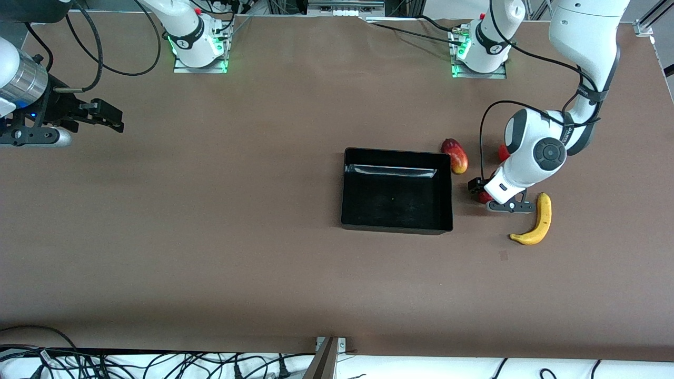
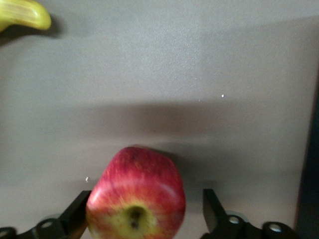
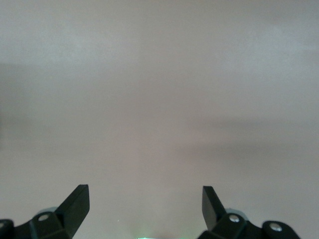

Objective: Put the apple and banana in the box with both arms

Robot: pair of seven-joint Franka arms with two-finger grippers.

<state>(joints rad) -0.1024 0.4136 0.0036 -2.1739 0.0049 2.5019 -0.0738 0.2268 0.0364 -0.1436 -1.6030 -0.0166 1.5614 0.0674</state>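
The red, yellow-streaked apple (image 2: 137,191) sits on the table between the fingers of my left gripper (image 2: 144,199). One finger (image 2: 75,214) is against its side and the other (image 2: 214,211) stands a little off it, so the gripper is open. From the front the apple (image 1: 483,198) is mostly hidden under the left gripper (image 1: 482,190), just off the black box (image 1: 345,184) toward the left arm's end. The yellow banana (image 1: 538,221) lies beside the left hand; its tip (image 2: 25,15) shows in the left wrist view. My right gripper (image 1: 108,115) waits open over bare table (image 3: 144,209).
A red-yellow mango (image 1: 455,156) lies by the box's corner farther from the front camera. A red fruit (image 1: 503,153) peeks out from under the left arm. The box's dark wall (image 2: 313,164) shows beside the apple. Cables hang along the table's near edge.
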